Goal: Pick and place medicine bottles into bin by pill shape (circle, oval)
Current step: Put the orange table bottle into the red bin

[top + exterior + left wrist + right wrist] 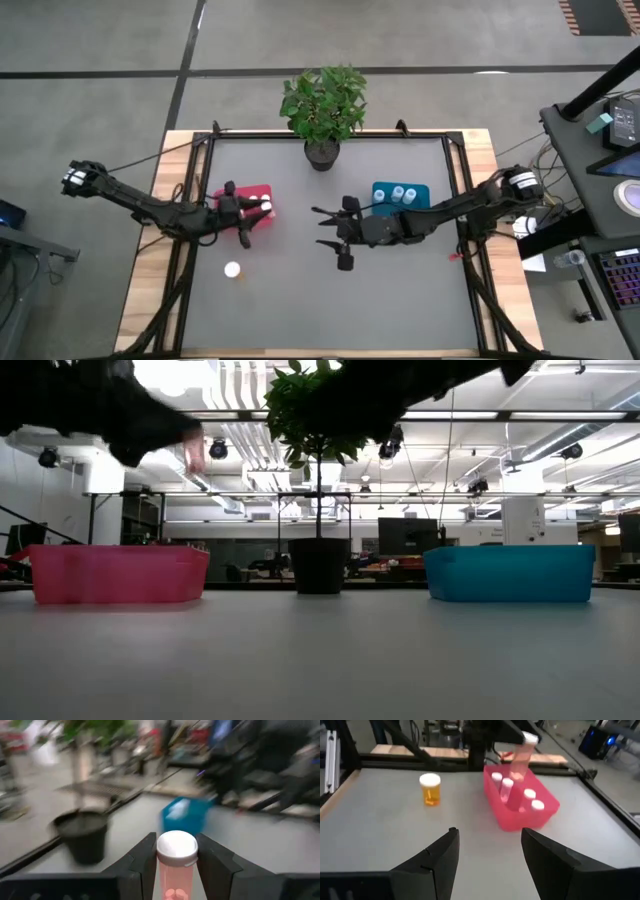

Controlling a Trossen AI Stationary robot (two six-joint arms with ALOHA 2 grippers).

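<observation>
The left gripper [175, 865] clamps a pink bottle [176, 865] upright over the red bin [262, 190] (on its way toward the right gripper); the right gripper [335, 238], open, waits mid-table.

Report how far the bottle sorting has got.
Done: four bottles lie in the red bin and three in the teal bin. In hand: the left tool holds a clear bottle above the red bin. Left: one orange bottle stands on the table; the right tool waits open, empty.
</observation>
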